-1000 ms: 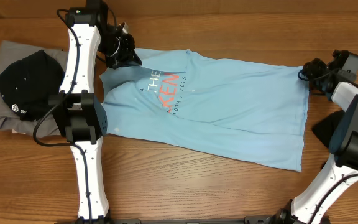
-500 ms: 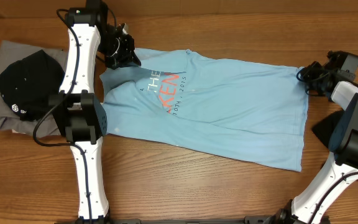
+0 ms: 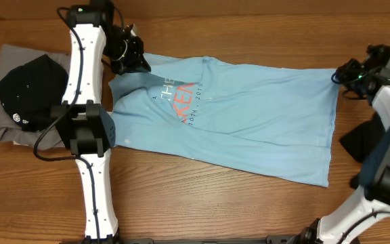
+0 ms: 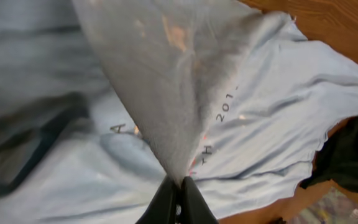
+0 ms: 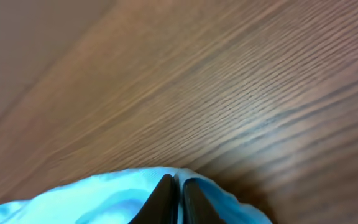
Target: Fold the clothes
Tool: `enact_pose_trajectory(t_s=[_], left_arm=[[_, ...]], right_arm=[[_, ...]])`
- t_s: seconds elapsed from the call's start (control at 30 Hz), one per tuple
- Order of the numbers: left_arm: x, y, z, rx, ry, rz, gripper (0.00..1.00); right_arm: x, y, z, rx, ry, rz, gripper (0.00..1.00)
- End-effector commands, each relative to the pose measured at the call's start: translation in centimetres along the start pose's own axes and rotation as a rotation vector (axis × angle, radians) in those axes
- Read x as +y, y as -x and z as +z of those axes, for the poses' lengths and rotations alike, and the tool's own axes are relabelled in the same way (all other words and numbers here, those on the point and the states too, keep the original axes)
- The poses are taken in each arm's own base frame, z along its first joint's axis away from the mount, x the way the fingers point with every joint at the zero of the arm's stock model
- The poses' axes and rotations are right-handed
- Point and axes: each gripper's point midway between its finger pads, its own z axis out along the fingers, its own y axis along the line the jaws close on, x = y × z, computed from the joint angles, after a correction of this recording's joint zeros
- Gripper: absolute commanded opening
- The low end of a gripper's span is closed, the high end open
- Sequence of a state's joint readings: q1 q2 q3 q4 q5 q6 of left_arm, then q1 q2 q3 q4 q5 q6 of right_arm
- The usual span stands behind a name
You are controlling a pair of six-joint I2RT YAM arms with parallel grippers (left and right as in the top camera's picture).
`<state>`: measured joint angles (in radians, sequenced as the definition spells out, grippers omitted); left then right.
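A light-blue T-shirt (image 3: 249, 122) lies spread on the desk (image 3: 249, 210), just right of a black cap (image 3: 29, 91). The left fingers (image 4: 164, 203) pinch its collar end, and the right fingers (image 5: 160, 196) pinch its far hem corner.

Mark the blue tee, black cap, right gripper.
light-blue T-shirt (image 3: 263, 122): overhead, plain body fabric.
black cap (image 3: 32, 91): overhead, crown.
right gripper (image 5: 177, 186): right wrist, between its fingertips.

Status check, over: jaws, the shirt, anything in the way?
Both jaws shut: left gripper pinching light-blue T-shirt by the print, right gripper on its opposite corner. Shirt spread out, unfolded. Black cap on grey garment sits beside it, not on it.
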<state>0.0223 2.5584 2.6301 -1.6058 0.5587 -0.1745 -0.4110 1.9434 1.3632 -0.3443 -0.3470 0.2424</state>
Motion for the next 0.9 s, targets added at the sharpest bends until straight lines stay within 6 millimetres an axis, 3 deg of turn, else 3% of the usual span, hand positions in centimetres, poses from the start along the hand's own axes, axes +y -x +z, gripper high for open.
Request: enact_pose_trajectory(t_s=[0.0,0.13,0.27,0.43,0.53,0.7,0.87], left_arm=[[1.7,0.1,-1.6,-0.017,0.053,0.027,0.04],[2.2,-0.2,-2.2,-0.013,0.075,0.031,0.04],[2.1,-0.2,-2.3,-0.015,0.074,0.032,0.04],[1.1,-0.3,-2.6,-0.017,0.025,0.025,0.04],[0.7,-0.4,-3.9,-0.044,0.024,0.034,0.04],[0.5,-0.8,-7.7,-0.139,0.129,0.073,0.04],[0.7,-2.1,-11.1,-0.210,0.247,0.090,0.04]], right_arm=[[1.1,1.7,-2.8,-0.041,-0.015,-0.022,0.08],[-0.9,-0.1,-4.0,0.025,-0.135,0.018,0.06],[-3.5,-3.5,-5.0,0.146,-0.282,0.056,0.06],[-5.4,-6.3,-6.3,0.259,-0.394,0.072,0.06],[-5.5,-7.1,-6.6,0.289,-0.404,0.077,0.04],[-5.3,-8.5,-7.2,0.354,-0.400,0.084,0.04],[-2.1,-9.2,-7.2,0.404,-0.210,0.041,0.04]])
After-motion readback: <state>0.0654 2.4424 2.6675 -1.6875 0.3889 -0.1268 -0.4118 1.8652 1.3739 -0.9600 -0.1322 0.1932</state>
